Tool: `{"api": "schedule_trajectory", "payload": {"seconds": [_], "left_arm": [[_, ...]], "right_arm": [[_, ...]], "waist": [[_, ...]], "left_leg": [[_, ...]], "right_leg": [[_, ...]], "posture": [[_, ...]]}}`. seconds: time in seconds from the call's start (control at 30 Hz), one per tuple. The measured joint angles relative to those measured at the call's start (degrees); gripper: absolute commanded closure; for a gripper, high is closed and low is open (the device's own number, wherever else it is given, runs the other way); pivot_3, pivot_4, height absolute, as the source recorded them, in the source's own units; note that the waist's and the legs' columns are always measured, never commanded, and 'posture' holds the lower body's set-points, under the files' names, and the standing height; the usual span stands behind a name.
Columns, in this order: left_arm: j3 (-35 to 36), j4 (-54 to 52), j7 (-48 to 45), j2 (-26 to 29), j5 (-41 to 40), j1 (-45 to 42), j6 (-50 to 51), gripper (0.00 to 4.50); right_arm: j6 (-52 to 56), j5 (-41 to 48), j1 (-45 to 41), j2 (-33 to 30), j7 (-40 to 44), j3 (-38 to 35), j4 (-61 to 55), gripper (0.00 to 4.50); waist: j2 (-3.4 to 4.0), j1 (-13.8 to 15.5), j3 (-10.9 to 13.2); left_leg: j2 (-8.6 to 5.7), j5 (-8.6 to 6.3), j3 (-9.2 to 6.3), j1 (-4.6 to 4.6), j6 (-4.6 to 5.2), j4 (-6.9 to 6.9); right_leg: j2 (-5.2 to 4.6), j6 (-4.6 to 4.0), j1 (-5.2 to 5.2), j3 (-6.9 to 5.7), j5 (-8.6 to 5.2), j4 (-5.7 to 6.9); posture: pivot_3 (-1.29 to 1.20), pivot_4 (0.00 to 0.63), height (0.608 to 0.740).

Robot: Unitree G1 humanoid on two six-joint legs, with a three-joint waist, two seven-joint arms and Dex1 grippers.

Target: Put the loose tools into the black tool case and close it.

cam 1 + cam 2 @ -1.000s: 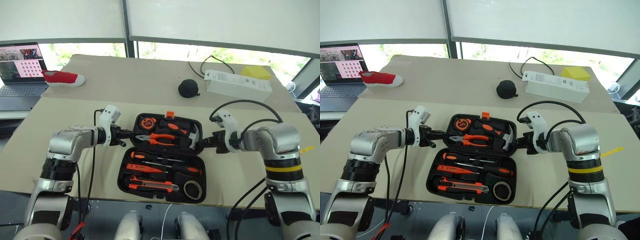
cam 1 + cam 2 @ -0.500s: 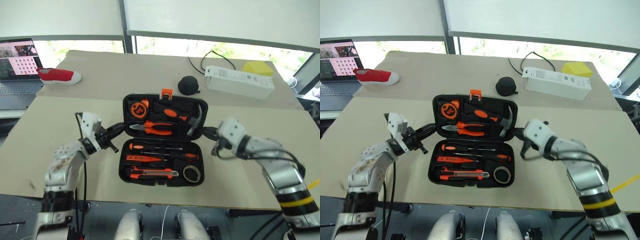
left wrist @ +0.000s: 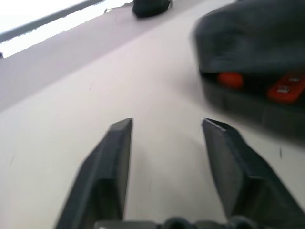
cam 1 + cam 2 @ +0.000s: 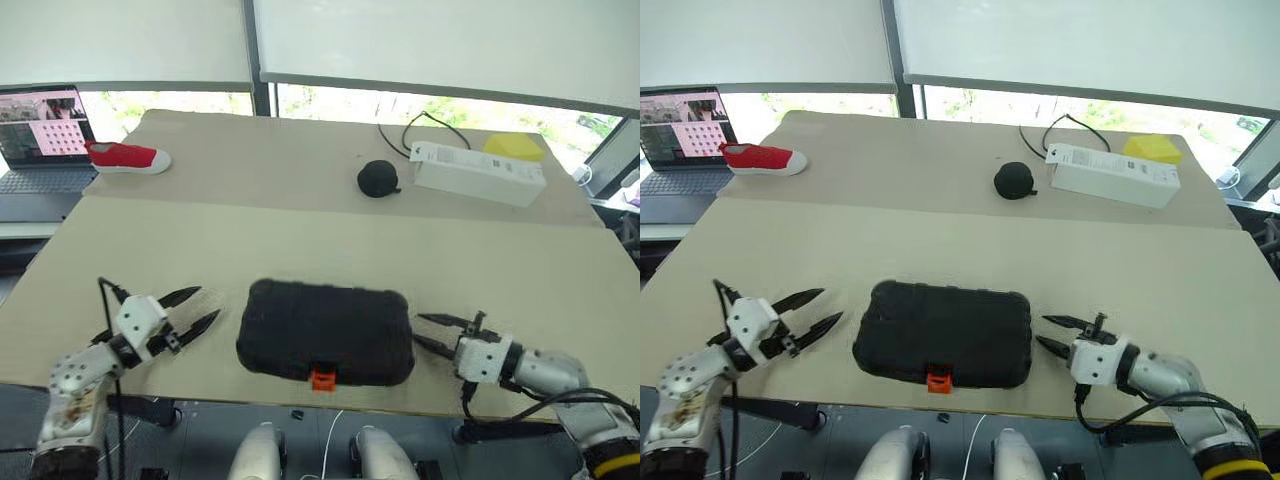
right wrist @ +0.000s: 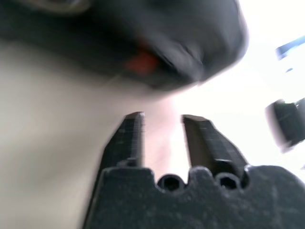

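Left eye view shows the case (image 4: 325,330) shut at lower middle, both grippers (image 4: 190,309) (image 4: 432,332) spread, empty, beside it.

Far side of surface (image 4: 300,230): round black pouch (image 4: 377,178) beside white box (image 4: 478,171) with cable; yellow block (image 4: 513,146) behind. Red shoe (image 4: 126,157) near laptop (image 4: 40,135).

Mostly black and beige here, with a few pops of orange and red

The tool case (image 4: 325,330) is plain matte black with one little orange latch (image 4: 321,380), sitting on a beige table (image 4: 300,230). Further back: a round black pouch (image 4: 377,177), a white box (image 4: 478,171), something bright yellow (image 4: 513,146), and a red shoe (image 4: 126,157) with a white sole.
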Motion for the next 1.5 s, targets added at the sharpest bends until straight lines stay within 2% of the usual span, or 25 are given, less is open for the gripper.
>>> {"api": "schedule_trajectory", "payload": {"seconds": [0.1, 0.13, 0.17, 0.2, 0.33, 0.37, 0.43, 0.57, 0.77, 0.87, 1.0, 1.3, 1.4, 1.5], "left_arm": [[0.69, 0.11, -1.09, 2.26, -1.53, -0.39, 3.74, 1.06], [0.50, 0.26, -1.47, 2.35, -1.89, -1.39, 5.05, 1.06], [0.04, 0.42, -1.81, 2.37, -2.00, -3.00, 6.48, 1.61], [-1.04, 0.71, -2.12, 2.38, -1.98, -5.29, 8.00, 1.79], [-5.38, 1.75, -3.68, 2.29, -1.81, -14.46, 12.98, 3.35], [-6.89, 2.00, -4.12, 2.09, -1.48, -16.83, 14.04, 3.75], [-8.88, 2.69, -5.11, 1.72, -1.01, -19.39, 15.02, 4.43], [-14.79, 6.97, -8.86, 0.86, 1.22, -25.84, 16.30, 4.43], [-18.24, 17.32, -12.48, -0.08, 5.28, -32.85, 13.20, 4.43], [-20.09, 19.67, -16.98, -0.44, 5.45, -33.72, 13.51, 4.43], [-20.02, 20.22, -19.38, 0.02, 5.34, -33.57, 14.33, 4.43], [-15.31, 9.54, -18.17, 1.72, 1.80, -22.38, 20.54, 4.43], [-11.87, 3.16, -15.17, 0.19, -1.85, -17.72, 23.73, 4.43], [-11.34, -1.79, -12.99, -1.16, -4.11, -14.62, 26.78, 4.43]], "right_arm": [[2.39, 4.35, 4.22, -1.89, 1.79, -2.55, -2.99, 1.75], [4.10, 6.77, 5.78, -2.17, 2.72, -3.29, -4.22, 2.27], [6.65, 9.92, 7.55, -2.51, 4.06, -3.88, -6.16, 2.58], [9.67, 13.67, 9.97, -3.26, 5.84, -4.58, -9.10, 2.87], [20.06, 23.38, 18.04, -7.48, 12.20, -5.53, -21.57, 4.26], [23.20, 24.89, 19.69, -8.12, 13.32, -5.38, -25.09, 4.50], [26.05, 25.25, 21.20, -8.52, 14.57, -4.79, -28.45, 4.50], [30.14, 21.52, 21.36, -7.45, 16.38, 0.44, -32.46, 4.50], [38.43, 17.04, 12.78, -1.46, 15.17, 7.31, -34.02, 4.50], [40.74, 14.91, 9.21, 2.41, 14.48, 9.51, -32.66, 4.50], [42.14, 13.39, 4.71, 3.98, 13.71, 9.47, -30.10, 4.50], [41.98, 10.74, -8.86, 8.20, 13.42, 8.80, -17.42, 4.50], [40.67, 10.55, -13.66, 10.83, 12.71, 8.54, -10.76, 4.50], [39.79, 10.52, -16.61, 12.09, 11.68, 7.33, -5.60, 4.50]], "waist": [[0.00, 0.02, 0.00], [0.00, 0.09, 0.00], [0.00, 0.30, 0.00], [0.00, 0.58, 0.01], [-0.04, 0.75, -0.01], [-0.05, 0.69, -0.02], [-0.05, 0.27, -0.02], [-0.13, 0.01, 0.01], [-0.19, -0.16, 0.02], [-0.24, -0.15, 0.04], [-0.25, -0.24, 0.05], [-0.22, -0.35, 0.07], [-0.21, -0.29, 0.09], [-0.19, -0.08, 0.16]], "left_leg": [[0.01, 0.00, 0.01, 0.04, 0.00, 0.00], [0.00, 0.00, 0.01, 0.02, 0.00, 0.00], [0.00, 0.00, 0.02, 0.02, 0.00, 0.00], [-0.01, 0.00, 0.02, 0.01, 0.00, 0.01], [0.00, 0.00, 0.06, -0.01, 0.00, 0.02], [0.00, 0.00, 0.05, -0.01, 0.00, 0.02], [-0.01, 0.00, 0.05, 0.00, -0.01, 0.01], [-0.11, 0.00, 0.15, -0.07, -0.01, 0.02], [-0.11, 0.00, 0.14, -0.17, -0.01, 0.05], [-0.13, 0.00, 0.15, -0.27, -0.01, 0.06], [-0.12, 0.00, 0.14, -0.31, 0.00, 0.10], [-0.04, 0.00, 0.07, -0.53, -0.01, 0.10], [0.00, 0.00, 0.01, -0.63, -0.01, 0.12], [-0.06, 0.01, -0.04, -0.80, -0.01, 0.16]], "right_leg": [[0.01, -0.02, 0.02, -0.02, -0.01, 0.01], [0.00, -0.01, 0.03, -0.03, -0.01, 0.01], [0.02, -0.01, 0.03, -0.03, 0.00, 0.01], [0.02, -0.01, 0.04, -0.03, 0.00, 0.01], [0.09, 0.00, 0.04, -0.03, 0.00, 0.01], [0.10, 0.00, 0.03, -0.03, 0.00, 0.01], [0.12, 0.00, 0.02, 0.00, 0.00, 0.00], [0.23, 0.00, -0.03, -0.02, -0.01, 0.00], [0.28, -0.01, -0.11, -0.03, -0.02, 0.01], [0.26, 0.00, -0.18, -0.03, -0.02, 0.00], [0.26, 0.00, -0.24, -0.03, -0.01, 0.04], [0.27, -0.06, -0.56, -0.01, 0.03, 0.17], [0.22, -0.06, -0.72, 0.02, 0.04, 0.20], [0.19, -0.02, -0.82, -0.01, 0.06, 0.21]], "posture": [[0.00, 0.150, 0.740], [0.00, 0.150, 0.740], [0.00, 0.150, 0.740], [0.00, 0.150, 0.740], [0.00, 0.150, 0.740], [0.00, 0.150, 0.740], [0.00, 0.150, 0.740], [0.00, 0.150, 0.740], [0.00, 0.150, 0.740], [0.00, 0.150, 0.740], [0.00, 0.150, 0.740], [0.00, 0.150, 0.740], [0.00, 0.150, 0.740], [0.00, 0.150, 0.740]]}}
